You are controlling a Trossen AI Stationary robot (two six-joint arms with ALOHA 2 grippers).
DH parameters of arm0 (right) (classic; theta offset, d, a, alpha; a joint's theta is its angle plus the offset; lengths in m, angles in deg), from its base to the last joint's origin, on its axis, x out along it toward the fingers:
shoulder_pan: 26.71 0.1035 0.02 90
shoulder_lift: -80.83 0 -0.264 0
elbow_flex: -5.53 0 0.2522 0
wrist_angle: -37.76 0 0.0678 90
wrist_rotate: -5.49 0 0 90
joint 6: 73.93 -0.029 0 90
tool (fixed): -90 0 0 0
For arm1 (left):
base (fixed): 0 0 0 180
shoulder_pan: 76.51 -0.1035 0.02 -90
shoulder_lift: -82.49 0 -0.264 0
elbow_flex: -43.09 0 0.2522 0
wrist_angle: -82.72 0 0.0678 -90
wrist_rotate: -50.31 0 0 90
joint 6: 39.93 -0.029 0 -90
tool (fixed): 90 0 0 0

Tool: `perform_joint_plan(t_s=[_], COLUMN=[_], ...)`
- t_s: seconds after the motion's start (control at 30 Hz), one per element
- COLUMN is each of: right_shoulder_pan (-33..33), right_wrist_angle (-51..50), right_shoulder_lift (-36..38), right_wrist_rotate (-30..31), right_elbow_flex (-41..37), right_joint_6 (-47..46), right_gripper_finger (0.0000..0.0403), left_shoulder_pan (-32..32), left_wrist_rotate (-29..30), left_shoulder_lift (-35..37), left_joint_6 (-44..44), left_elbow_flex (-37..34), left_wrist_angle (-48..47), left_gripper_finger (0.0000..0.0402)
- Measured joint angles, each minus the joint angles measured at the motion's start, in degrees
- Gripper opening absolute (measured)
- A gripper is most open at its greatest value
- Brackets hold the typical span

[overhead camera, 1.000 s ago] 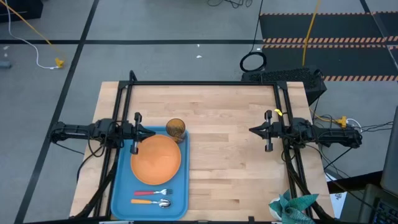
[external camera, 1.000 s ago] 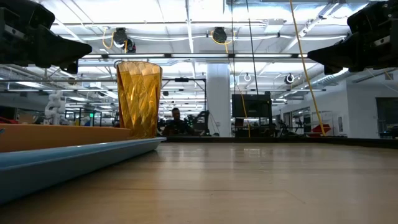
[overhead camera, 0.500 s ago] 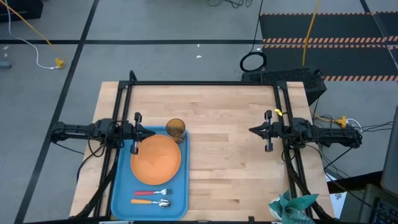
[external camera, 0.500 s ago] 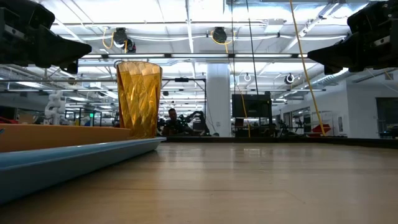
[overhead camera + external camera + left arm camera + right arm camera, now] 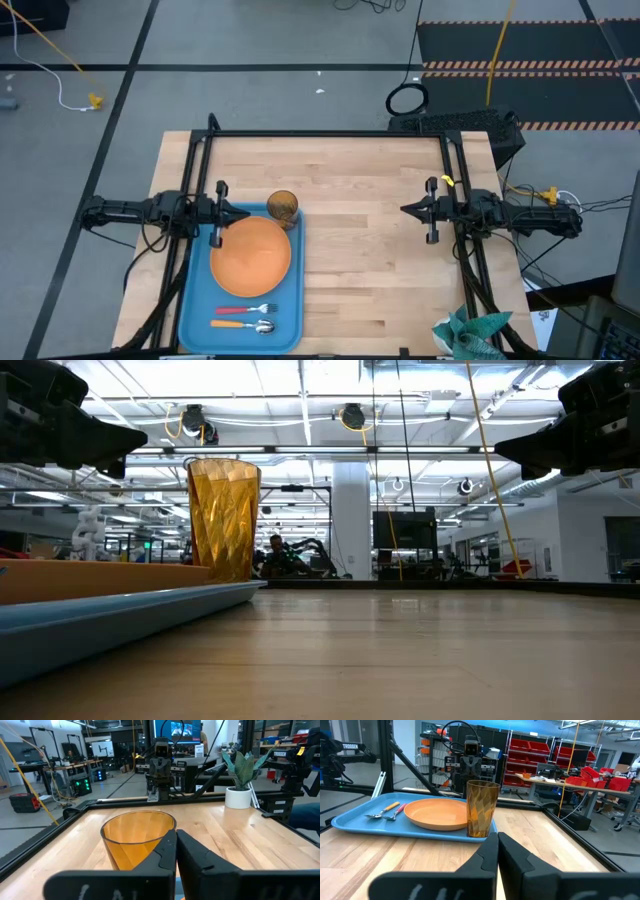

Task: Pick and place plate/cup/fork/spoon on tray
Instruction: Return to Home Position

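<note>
While a TROSSEN label (image 5: pixel 350 746) shows beyond, left claw (image 5: pixel 240 214) and right claw (image 5: pixel 405 209) sit pinched together, empty.

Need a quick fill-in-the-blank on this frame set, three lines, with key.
The plate and cup sit on the blue ___.
The fork lies between the plate and the ___.
The left pincer and right pincer are both ___.
Missing: tray, spoon, shut.
</note>
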Motion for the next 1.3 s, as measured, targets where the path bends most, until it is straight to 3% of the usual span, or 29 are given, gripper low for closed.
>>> perform_joint_plan(t_s=[0.23,0.53,1.3], right_shoulder_pan=[0.0,0.0,0.0], right_wrist_angle=[0.0,0.0,0.0], right_shoulder_lift=[0.0,0.0,0.0], right_wrist_rotate=[0.0,0.0,0.0], right_elbow_flex=[0.0,0.0,0.0], right_joint_6=[0.0,0.0,0.0], right_gripper_finger=[0.0,0.0,0.0], left_shoulder_pan=[0.0,0.0,0.0], left_wrist_rotate=[0.0,0.0,0.0], left_shoulder_lift=[0.0,0.0,0.0], left_joint_6=[0.0,0.0,0.0], left_elbow_flex=[0.0,0.0,0.0], left_wrist_angle=[0.0,0.0,0.0], left_gripper_finger=[0.0004,0.0031,0.0031])
